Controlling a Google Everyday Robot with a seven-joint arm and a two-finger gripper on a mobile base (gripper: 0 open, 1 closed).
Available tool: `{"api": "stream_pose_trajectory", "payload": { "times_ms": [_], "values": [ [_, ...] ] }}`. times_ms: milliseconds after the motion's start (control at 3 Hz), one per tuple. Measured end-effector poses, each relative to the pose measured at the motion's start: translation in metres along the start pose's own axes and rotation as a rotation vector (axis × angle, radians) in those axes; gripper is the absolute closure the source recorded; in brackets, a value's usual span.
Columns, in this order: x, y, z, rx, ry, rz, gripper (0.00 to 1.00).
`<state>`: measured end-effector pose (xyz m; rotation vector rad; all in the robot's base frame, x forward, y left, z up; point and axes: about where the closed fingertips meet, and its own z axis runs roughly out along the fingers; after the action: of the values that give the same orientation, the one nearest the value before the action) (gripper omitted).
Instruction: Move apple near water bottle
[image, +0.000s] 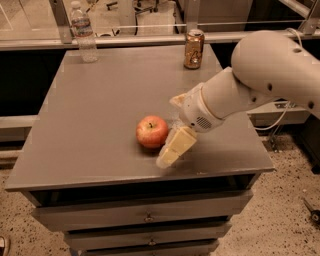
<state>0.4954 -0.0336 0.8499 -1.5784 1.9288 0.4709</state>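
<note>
The apple (152, 131), red with yellowish patches and a dark stem, sits on the grey table (100, 110) near its front middle. My gripper (174, 148) hangs from the white arm (260, 80) and is low over the table, right beside the apple on its right, touching or almost touching it. The water bottle (83, 32), clear with a white cap, stands upright at the table's far left corner, far from the apple and the gripper.
A brown-gold drink can (194, 48) stands at the table's far edge, right of middle. A glass railing (150, 30) runs behind the table. Drawers (145, 217) are below the front edge. The speckled floor (290, 200) lies to the right.
</note>
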Motion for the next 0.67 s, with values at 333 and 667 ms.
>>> {"api": "stream_pose_trajectory", "payload": {
  "times_ms": [333, 667],
  "values": [
    [-0.011, 0.004, 0.020, -0.016, -0.057, 0.014, 0.14],
    [-0.019, 0.006, 0.033, -0.030, -0.088, 0.037, 0.37]
  ]
}}
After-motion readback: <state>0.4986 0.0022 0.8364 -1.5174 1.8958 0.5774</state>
